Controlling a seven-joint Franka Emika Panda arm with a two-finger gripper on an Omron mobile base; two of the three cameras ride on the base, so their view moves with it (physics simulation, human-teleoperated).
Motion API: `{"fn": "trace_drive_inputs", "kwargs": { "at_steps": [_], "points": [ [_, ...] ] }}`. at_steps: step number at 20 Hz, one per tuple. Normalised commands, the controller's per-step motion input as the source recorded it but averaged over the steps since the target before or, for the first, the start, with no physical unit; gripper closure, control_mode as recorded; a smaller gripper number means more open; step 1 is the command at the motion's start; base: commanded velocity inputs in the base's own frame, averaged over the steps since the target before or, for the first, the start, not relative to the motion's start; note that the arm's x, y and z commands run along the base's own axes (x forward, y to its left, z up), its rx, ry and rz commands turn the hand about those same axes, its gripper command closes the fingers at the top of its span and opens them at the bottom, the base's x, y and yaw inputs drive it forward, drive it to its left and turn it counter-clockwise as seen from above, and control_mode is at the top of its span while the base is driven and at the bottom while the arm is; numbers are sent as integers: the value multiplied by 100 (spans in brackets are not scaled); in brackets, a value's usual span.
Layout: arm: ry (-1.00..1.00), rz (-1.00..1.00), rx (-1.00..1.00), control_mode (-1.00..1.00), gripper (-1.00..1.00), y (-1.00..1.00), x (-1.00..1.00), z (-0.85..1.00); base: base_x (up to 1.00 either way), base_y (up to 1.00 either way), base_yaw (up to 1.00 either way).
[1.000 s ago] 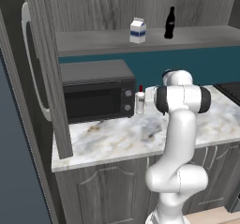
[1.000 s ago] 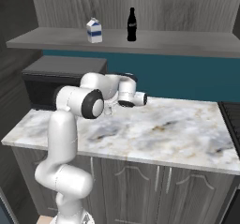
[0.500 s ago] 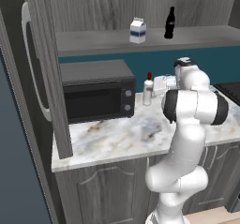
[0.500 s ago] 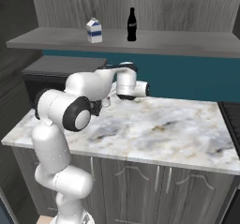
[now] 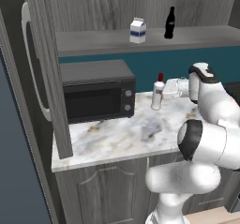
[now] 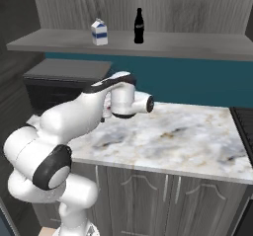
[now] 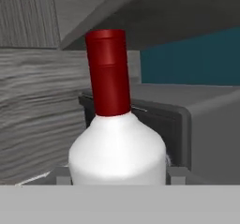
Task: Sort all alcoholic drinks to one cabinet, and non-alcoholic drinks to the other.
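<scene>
Left base view. Red-capped bottle held above marble counter, just right of microwave. Gripper at bottle's right flank, level with its body; a second ago further left and nearer the microwave, arm since swung right and bottle carried along. Milk carton and cola bottle apart on upper shelf, unmoved.

Right base view. Arm folded over counter, wrist hiding the bottle. Milk carton and cola bottle on shelf.

Hand view. Bottle close and centred, red cap upward, white shoulders spanning from one finger tip to the other. Jaws clamped on bottle body, partly apart to its width.

Meaning, as judged: grasp secured, non-alcoholic pair already placed, alcoholic bottle in transit toward the other cabinet.
</scene>
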Motion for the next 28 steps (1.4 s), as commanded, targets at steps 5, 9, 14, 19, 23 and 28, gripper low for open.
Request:
{"fn": "trace_drive_inputs", "kwargs": {
  "at_steps": [5,9,14,19,23,28],
  "points": [
    [0,-19,0,-100,100,0,-98,86,0,0,0],
    [7,-21,0,-100,100,0,-98,85,0,0,0],
    [16,-20,0,-100,100,0,-98,51,0,0,0],
    [25,-17,0,-100,100,0,-88,23,0,0,0],
    [27,-16,0,-100,100,0,-61,9,0,0,0],
    [17,-12,-3,-100,100,1,-39,18,0,0,0]
  ]
}}
